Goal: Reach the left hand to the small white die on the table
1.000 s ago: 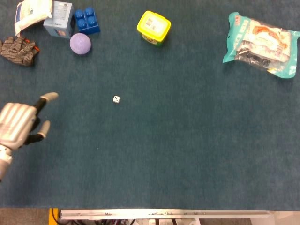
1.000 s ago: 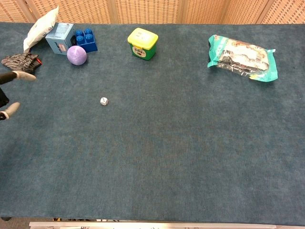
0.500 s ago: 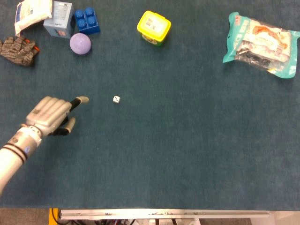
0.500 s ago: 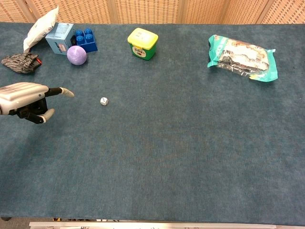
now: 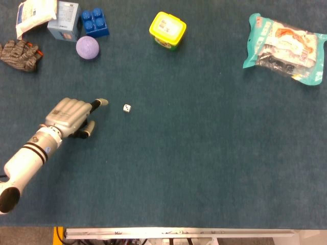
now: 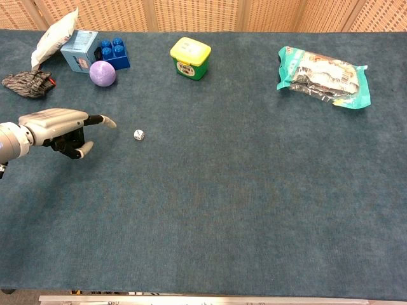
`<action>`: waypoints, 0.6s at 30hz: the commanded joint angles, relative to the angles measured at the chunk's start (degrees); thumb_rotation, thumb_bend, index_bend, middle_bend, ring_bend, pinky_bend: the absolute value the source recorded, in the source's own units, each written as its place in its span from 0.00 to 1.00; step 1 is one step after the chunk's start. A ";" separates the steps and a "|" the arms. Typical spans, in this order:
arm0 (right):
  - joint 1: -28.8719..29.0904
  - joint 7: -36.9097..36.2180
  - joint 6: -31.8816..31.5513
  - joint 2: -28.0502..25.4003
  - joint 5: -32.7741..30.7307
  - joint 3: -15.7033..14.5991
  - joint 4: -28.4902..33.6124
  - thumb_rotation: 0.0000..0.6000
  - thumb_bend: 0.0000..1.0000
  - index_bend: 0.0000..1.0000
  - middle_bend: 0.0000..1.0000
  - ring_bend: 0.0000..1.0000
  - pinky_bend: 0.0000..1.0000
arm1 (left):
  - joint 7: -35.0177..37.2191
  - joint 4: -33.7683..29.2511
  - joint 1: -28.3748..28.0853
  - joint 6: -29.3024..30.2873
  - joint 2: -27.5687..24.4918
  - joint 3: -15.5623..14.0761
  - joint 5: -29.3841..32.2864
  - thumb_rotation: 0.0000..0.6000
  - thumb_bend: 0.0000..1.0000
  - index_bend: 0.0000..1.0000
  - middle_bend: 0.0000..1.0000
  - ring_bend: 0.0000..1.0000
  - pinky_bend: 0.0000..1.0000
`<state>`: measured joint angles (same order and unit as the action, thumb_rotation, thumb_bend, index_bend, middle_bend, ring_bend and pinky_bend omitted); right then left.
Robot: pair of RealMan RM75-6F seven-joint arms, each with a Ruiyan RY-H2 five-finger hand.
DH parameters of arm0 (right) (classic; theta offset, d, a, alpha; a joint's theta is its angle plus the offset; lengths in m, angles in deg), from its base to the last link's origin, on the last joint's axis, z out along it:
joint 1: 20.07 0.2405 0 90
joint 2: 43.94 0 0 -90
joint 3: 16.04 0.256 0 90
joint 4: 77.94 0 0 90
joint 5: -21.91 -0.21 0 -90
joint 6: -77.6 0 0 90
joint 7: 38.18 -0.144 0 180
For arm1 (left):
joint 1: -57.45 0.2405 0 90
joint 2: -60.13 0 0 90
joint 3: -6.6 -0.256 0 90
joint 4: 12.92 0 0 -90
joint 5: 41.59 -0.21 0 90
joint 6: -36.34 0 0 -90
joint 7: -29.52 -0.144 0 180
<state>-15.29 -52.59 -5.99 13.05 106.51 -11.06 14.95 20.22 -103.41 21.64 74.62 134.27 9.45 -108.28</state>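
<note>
Head view shows the robot's silver left hand (image 5: pixel 70 115) low over the dark blue-green felt table (image 5: pixel 204 153), just left of the small white die with black pips (image 5: pixel 126 107) and not touching it. The hand holds nothing: 1 finger is stretched straight toward the die, the others are curled under the palm, and the thumb juts out below. That pointing pose suits a reach-and-touch task rather than a grasp, since only a fingertip needs to arrive. A clear strip of felt shows between the fingertip and the die. The die sits alone in open table, well apart from everything else, so the approach path is unobstructed.

In the chest view the left hand (image 6: pixel 57 127) is level with the die (image 6: pixel 138 135), the outstretched finger aimed slightly above it. The right hand is not visible in either view.

Along the far edge lie a purple ball (image 5: pixel 87 48), a blue toy brick (image 5: pixel 94 21), a yellow-lidded green tub (image 5: pixel 167 30) and a teal snack packet (image 5: pixel 285 47), all out of the way. The reach looks nearly complete; a short advance remains.
</note>
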 commanded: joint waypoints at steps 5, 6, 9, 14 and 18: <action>-0.06 -0.57 0.11 0.27 -0.14 -0.01 -0.74 1.00 0.44 0.15 0.34 0.30 0.33 | -1.49 1.30 -2.49 -1.52 2.17 -0.29 2.56 1.00 0.60 0.13 1.00 1.00 1.00; -0.10 -0.67 0.10 0.26 -0.16 -0.02 -0.84 1.00 0.44 0.15 0.34 0.30 0.33 | -1.69 1.32 -2.72 -1.60 2.34 -0.37 2.90 1.00 0.60 0.13 1.00 1.00 1.00; -0.26 -1.01 0.08 0.32 -0.33 -0.05 -1.19 1.00 0.44 0.15 0.34 0.30 0.33 | -2.22 1.19 -3.39 -1.70 2.70 -0.64 3.88 1.00 0.60 0.13 1.00 1.00 1.00; -0.37 -1.54 0.12 0.50 -0.40 -0.08 -1.74 1.00 0.44 0.15 0.34 0.30 0.33 | -3.21 0.79 -4.37 -1.67 3.19 -1.29 4.97 1.00 0.60 0.13 1.00 1.00 1.00; -0.48 -1.78 0.01 0.55 -0.39 -0.08 -2.03 1.00 0.44 0.15 0.34 0.30 0.33 | -3.42 0.67 -4.92 -1.41 3.59 -1.47 5.84 1.00 0.60 0.13 1.00 1.00 1.00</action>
<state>-15.77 -54.37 -5.97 13.59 106.12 -11.14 12.93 16.80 -102.68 16.80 73.18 137.80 8.01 -102.53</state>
